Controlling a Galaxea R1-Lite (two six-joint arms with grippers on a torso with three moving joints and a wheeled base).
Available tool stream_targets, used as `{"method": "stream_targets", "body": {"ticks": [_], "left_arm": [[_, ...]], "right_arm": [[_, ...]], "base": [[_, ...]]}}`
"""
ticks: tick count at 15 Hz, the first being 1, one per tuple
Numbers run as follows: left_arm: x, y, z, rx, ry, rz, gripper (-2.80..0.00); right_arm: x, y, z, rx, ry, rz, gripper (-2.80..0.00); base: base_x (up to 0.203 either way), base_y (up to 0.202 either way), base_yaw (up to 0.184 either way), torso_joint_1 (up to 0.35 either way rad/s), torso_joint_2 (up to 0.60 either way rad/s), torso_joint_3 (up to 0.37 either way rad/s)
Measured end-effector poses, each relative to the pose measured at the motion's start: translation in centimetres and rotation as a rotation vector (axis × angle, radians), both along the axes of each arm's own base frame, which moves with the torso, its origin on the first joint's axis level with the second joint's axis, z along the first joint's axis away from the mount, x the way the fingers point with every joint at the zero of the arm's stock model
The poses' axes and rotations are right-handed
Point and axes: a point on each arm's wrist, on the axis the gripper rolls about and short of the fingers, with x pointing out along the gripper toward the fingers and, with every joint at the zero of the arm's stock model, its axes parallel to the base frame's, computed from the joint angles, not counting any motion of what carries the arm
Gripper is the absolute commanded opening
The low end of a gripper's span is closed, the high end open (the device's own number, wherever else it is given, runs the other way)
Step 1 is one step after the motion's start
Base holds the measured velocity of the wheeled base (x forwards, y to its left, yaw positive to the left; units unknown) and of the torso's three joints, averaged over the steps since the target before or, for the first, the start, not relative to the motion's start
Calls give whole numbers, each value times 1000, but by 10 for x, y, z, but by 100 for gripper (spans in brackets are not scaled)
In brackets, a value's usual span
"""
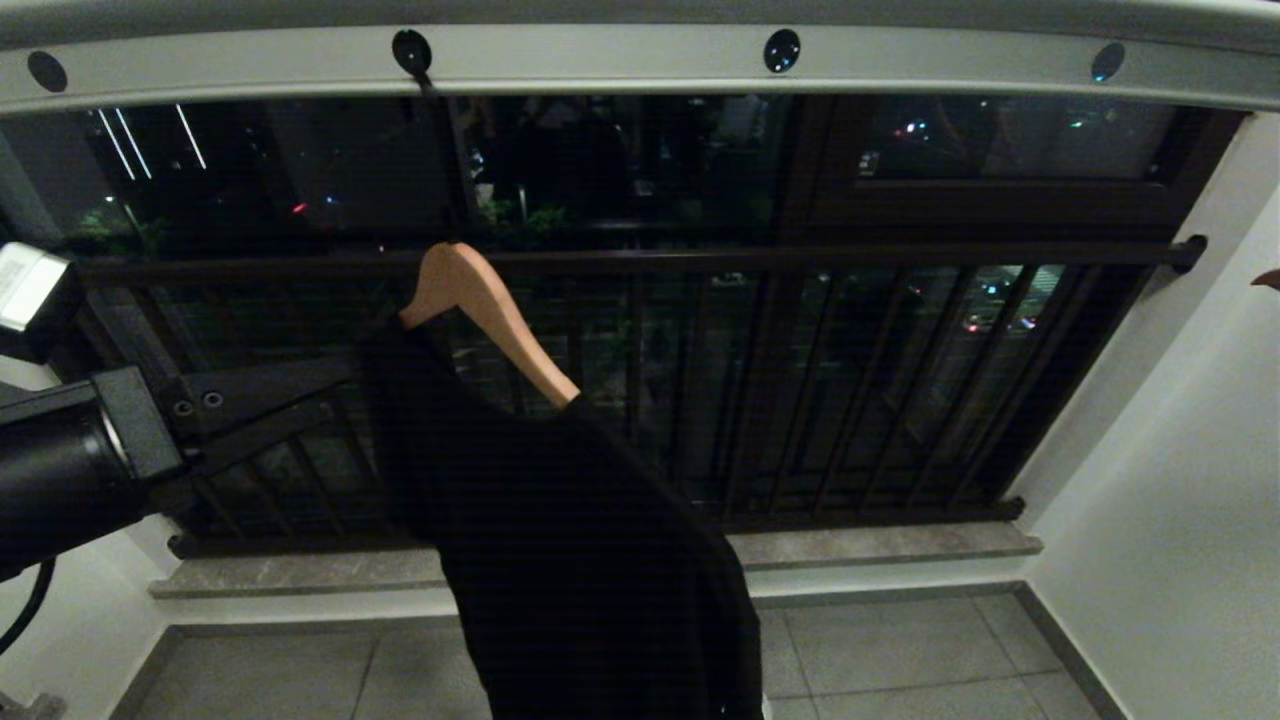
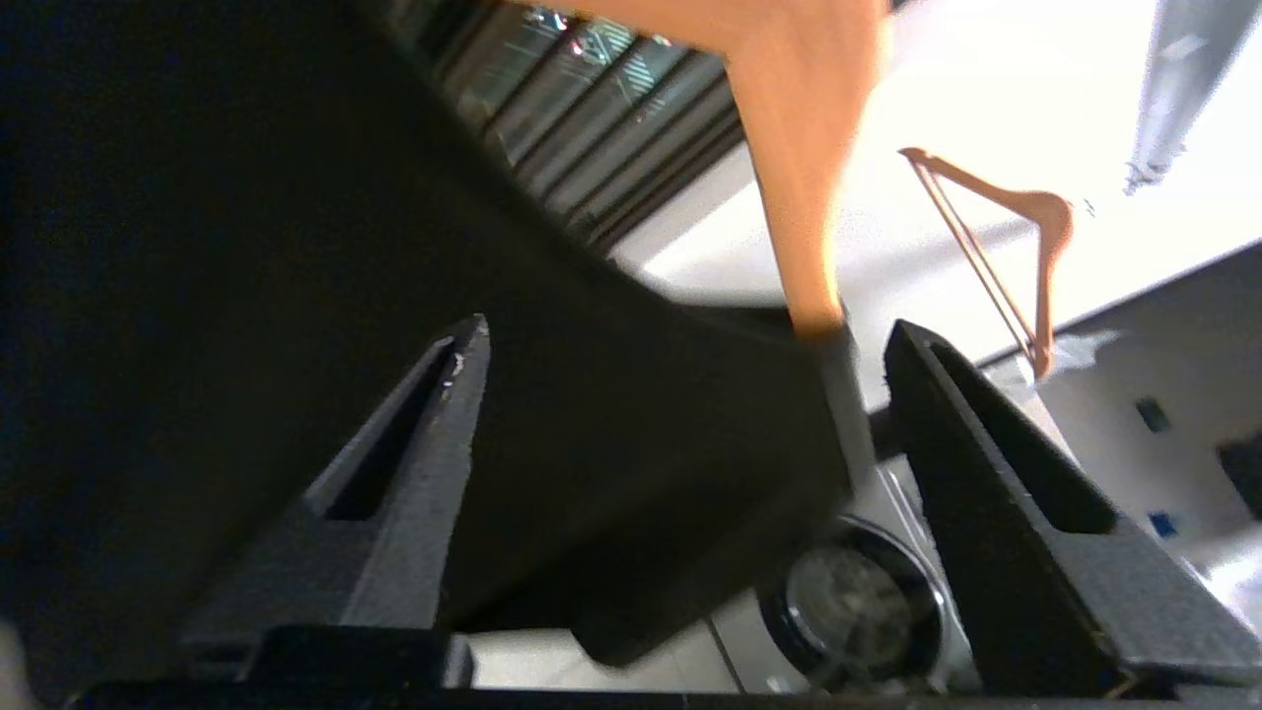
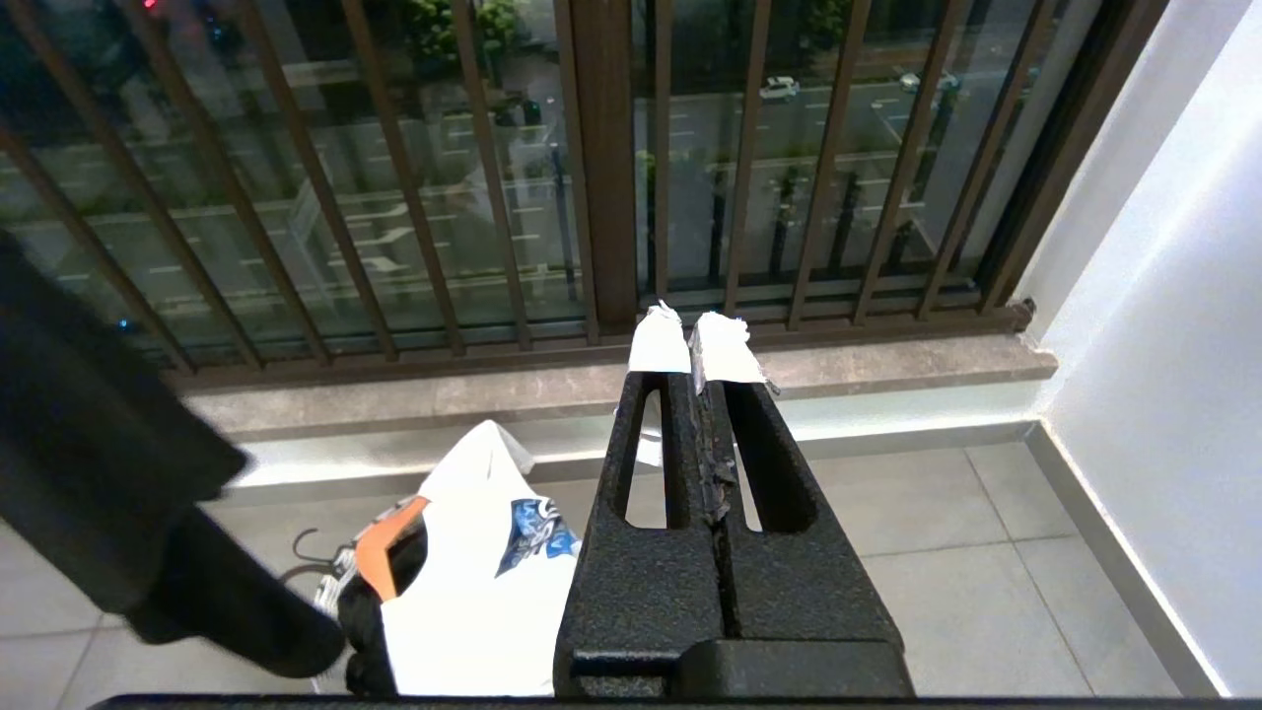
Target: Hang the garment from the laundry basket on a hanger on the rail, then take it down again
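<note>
The rail (image 1: 620, 62) runs across the top, pale with round dark holes. A wooden hanger (image 1: 482, 300) hangs from a hole in it by a dark hook (image 1: 412, 52), tilted, with the black garment (image 1: 580, 560) draped over it. My left gripper (image 1: 345, 390) reaches in from the left at the garment's shoulder. In the left wrist view it (image 2: 687, 330) is open, fingers wide apart, with the garment (image 2: 246, 247) and the hanger's end (image 2: 804, 197) between them, not clamped. My right gripper (image 3: 698, 345) is shut and empty, low by the window. A bit of the laundry basket's rim (image 3: 330, 582) shows beside heaped clothes.
A dark brown window grille (image 1: 850, 380) and a stone sill (image 1: 880, 545) stand behind the garment. A white wall (image 1: 1180, 450) closes the right side, and a second wooden hanger (image 2: 1025, 247) hangs near it. White and black clothes (image 3: 473, 602) lie heaped on the tiled floor (image 3: 966, 552).
</note>
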Motion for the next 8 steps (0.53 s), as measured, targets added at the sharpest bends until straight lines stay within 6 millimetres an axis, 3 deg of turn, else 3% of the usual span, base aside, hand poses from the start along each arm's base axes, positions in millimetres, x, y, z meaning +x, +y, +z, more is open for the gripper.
{"method": "stream_targets", "body": {"ticks": [4,8], "left_arm": [[-51,2,6,3,0,-22,-280],[-89,6,5,39,-84,-18,-280]], "right_arm": [[0,0,0,0,0,0,-280],[0,0,0,0,0,0,-280]], "base": [[0,0,0,0,0,0],[0,0,0,0,0,0]]}}
